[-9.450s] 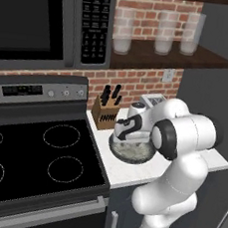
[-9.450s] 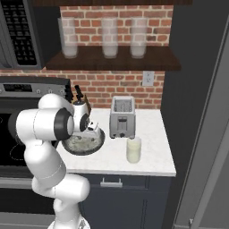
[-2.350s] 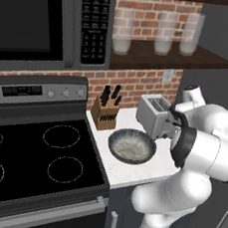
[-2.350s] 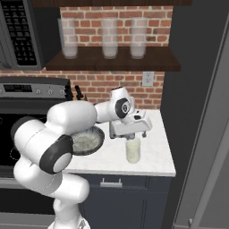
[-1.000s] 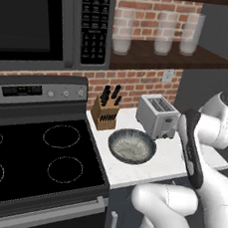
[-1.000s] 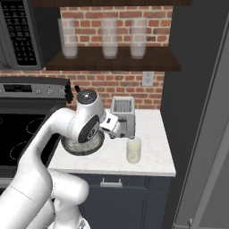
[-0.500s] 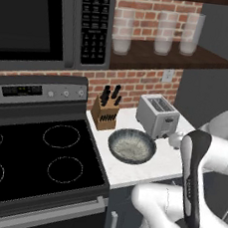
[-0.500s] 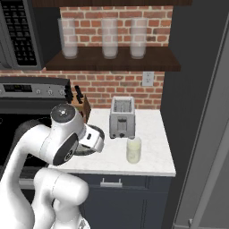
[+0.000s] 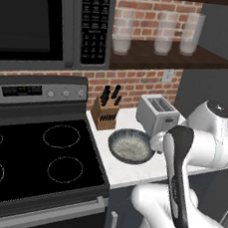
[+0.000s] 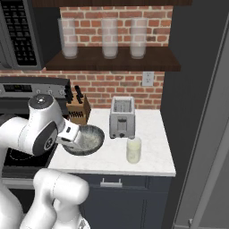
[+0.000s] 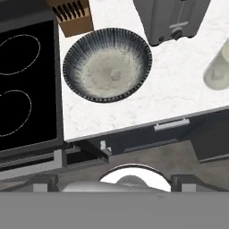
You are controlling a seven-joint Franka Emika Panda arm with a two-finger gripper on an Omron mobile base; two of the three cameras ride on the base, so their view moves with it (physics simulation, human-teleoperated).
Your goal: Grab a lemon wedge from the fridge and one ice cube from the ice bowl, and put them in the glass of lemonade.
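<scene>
— Where are our bowl [image 11: 107,65] and glass [image 10: 133,150]?
— Both on the counter [image 10: 152,163], bowl beside the toaster [image 10: 122,117], glass in front.
— And our gripper?
— Released, jaws wide, holding nothing.

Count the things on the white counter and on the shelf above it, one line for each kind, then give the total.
Ice bowl: 1
Glass of lemonade: 1
Toaster: 1
Knife block: 1
Tall clear frosted glasses on the shelf: 3
Total: 7
</scene>
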